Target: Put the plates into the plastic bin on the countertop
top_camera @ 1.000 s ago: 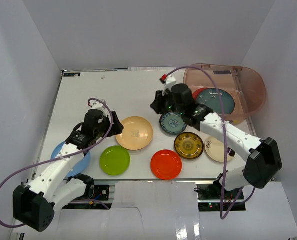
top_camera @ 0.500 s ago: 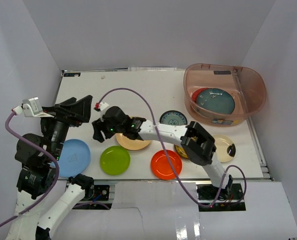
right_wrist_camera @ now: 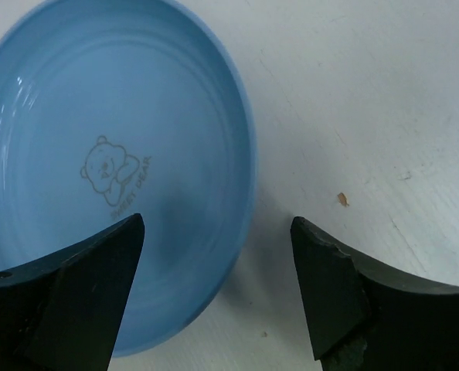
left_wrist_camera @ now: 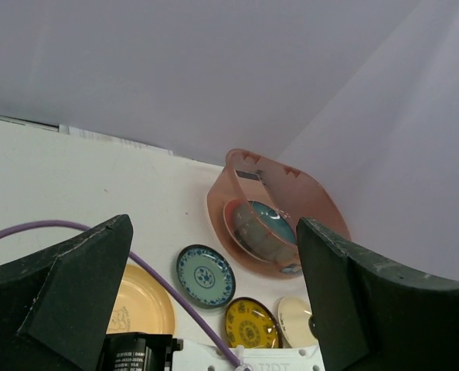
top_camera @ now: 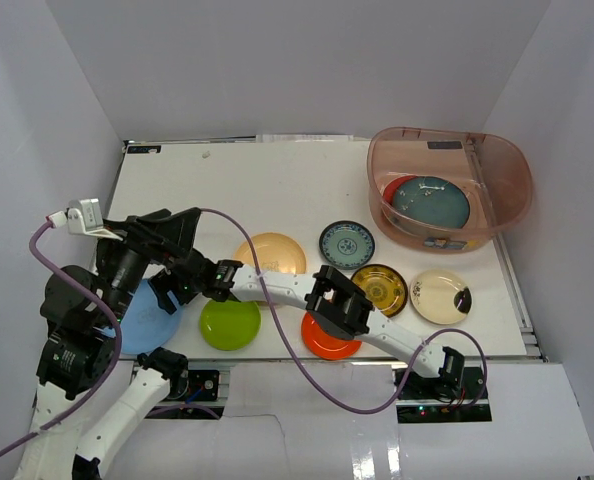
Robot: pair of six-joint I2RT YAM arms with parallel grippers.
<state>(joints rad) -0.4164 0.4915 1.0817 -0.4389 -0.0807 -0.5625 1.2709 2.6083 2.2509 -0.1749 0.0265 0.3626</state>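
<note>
Hovers with the right gripper open, rim of the light blue plate just beneath. Holds nothing in the open left gripper.

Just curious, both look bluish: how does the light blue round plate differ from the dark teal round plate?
The light blue plate lies on the white countertop; the dark teal plate sits inside the pinkish translucent plastic bin. The light blue one has a small bear print; the teal one shows only faint pale marks. The right gripper hovers open over the light blue plate's rim; no gripper is near the teal one. Both are small and round.
</note>
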